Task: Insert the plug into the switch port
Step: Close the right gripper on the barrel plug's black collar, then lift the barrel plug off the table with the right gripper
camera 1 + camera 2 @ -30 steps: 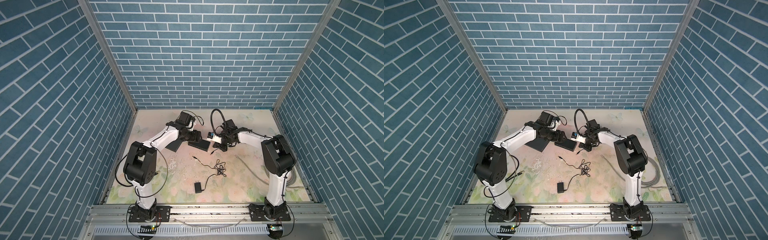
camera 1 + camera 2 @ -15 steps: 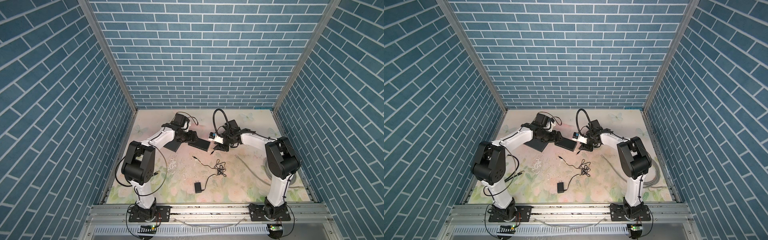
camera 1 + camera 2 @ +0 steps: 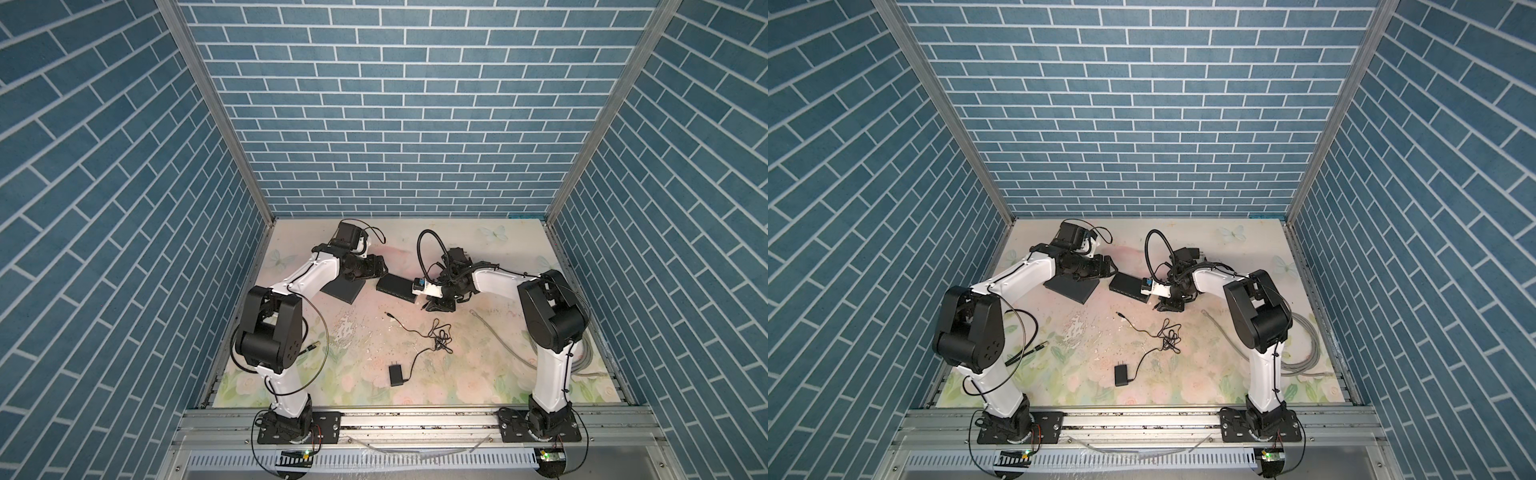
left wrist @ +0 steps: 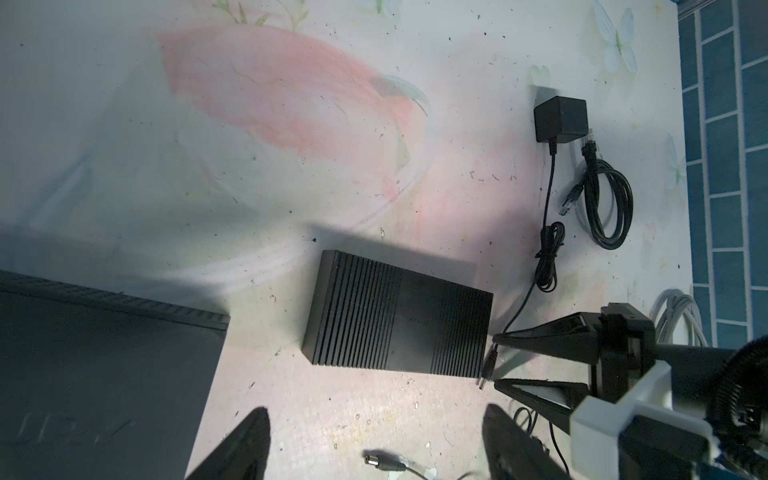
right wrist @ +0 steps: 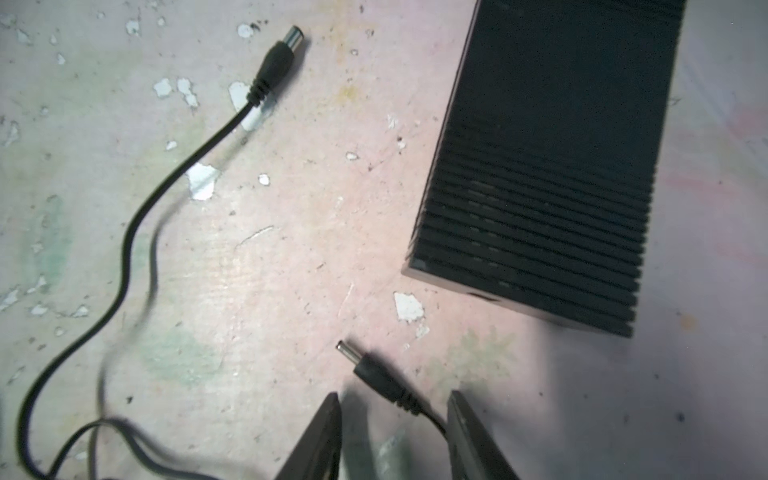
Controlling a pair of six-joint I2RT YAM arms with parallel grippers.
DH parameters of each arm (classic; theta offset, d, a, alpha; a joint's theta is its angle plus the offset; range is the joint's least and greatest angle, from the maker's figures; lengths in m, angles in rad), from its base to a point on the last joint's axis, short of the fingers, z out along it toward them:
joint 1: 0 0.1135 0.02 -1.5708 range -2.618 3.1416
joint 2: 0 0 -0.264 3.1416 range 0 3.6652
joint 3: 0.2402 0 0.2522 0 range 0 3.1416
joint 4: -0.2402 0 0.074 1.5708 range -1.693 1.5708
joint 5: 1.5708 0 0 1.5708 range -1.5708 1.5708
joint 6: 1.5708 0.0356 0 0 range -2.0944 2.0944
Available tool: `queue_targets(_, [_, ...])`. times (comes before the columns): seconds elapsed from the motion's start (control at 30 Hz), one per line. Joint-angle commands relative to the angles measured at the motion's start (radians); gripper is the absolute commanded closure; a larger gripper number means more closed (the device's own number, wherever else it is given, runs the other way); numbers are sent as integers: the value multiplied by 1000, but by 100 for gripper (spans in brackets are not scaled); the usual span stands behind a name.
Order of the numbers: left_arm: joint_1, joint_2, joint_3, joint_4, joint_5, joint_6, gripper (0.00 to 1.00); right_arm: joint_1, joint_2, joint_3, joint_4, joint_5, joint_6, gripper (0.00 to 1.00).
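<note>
While scanning down from above, start with the floral tabletop (image 3: 457,374), wide and scuffed. Next, the large black box (image 3: 343,289), lying flat left of centre, and just beside it on the right, not touching, the ribbed black switch (image 3: 397,287). Now to the left gripper (image 4: 376,409), hanging by the gap between box and switch, fingers spread wide, gripping nothing. Across to the right gripper (image 5: 394,397), low at the switch's right end, fingers parted, clamped on nothing. Nearer the front edge, note the black power adapter (image 3: 395,375), its thin cable (image 3: 441,338) tangled mid-table and ending in a fat barrel plug (image 5: 278,58), loose. And finally the small barrel plug (image 5: 365,368): down on the tabletop between the right gripper's parted fingers, body clear of both, its cable passing right by one finger, tip just off the switch's corner, outside the switch.
</note>
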Motion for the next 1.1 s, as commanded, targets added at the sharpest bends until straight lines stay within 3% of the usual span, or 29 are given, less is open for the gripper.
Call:
queue_targets(0.0, [7, -24, 18, -13, 4, 6, 19, 16, 42, 20, -26, 35, -64, 63])
queue_targets(0.13, [12, -23, 18, -12, 8, 9, 19, 25, 52, 15, -21, 46, -63, 71])
queue_targets(0.4, [17, -19, 19, -13, 6, 19, 19, 27, 58, 25, -38, 43, -57, 100])
queue_targets(0.73, [-38, -13, 6, 8, 125, 35, 19, 7, -68, 3, -1, -17, -5, 100])
queue_targets(0.93, [-79, 11, -70, 199, 293, -100, 24, -30, -109, -12, 99, -121, 102, 100])
queue_targets(1.07, [-90, 18, -108, 306, 344, -164, 29, -39, -114, -18, 144, -156, 141, 100])
